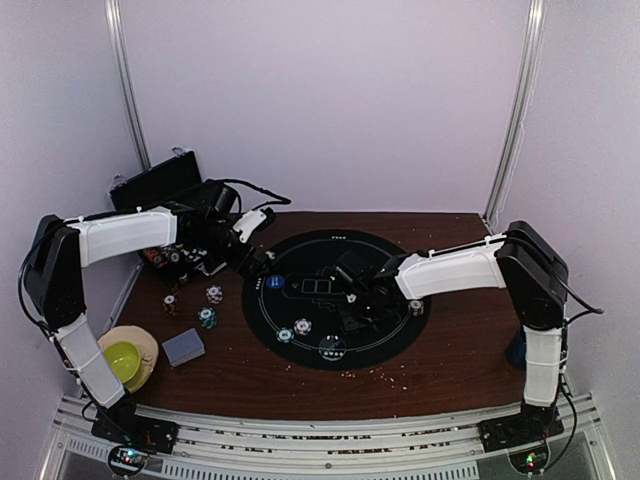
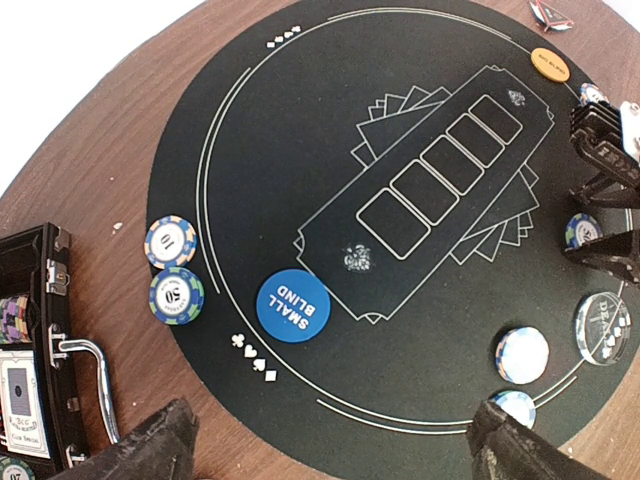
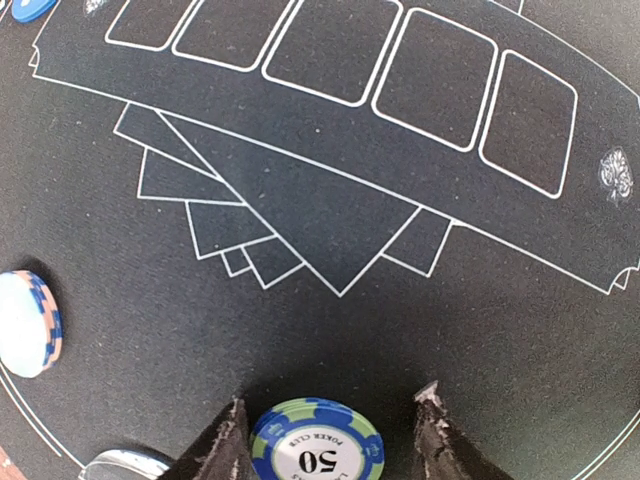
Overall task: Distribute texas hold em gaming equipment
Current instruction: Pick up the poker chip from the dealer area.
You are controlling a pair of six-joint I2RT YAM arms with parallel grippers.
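A blue-and-green 50 poker chip (image 3: 318,445) lies flat on the round black mat (image 1: 330,300). My right gripper (image 3: 330,425) stands around it, open, with the left finger at the chip's edge and a gap on the right. My left gripper (image 2: 335,445) hangs wide open and holds nothing, over the mat's left edge near the blue SMALL BLIND disc (image 2: 293,306). Two chips (image 2: 170,242) (image 2: 176,296) sit at the mat's rim. An orange disc (image 2: 549,63), a clear dealer disc (image 2: 603,328) and white-blue chips (image 2: 523,354) lie on the mat. A grey-blue card deck (image 1: 183,347) rests on the wood.
The open black case (image 1: 160,185) with more chips stands at the back left. Loose chips (image 1: 207,317) lie on the wood left of the mat. A yellow-green bowl (image 1: 122,357) sits at the front left. A dark blue mug (image 1: 517,350) stands by the right arm's base.
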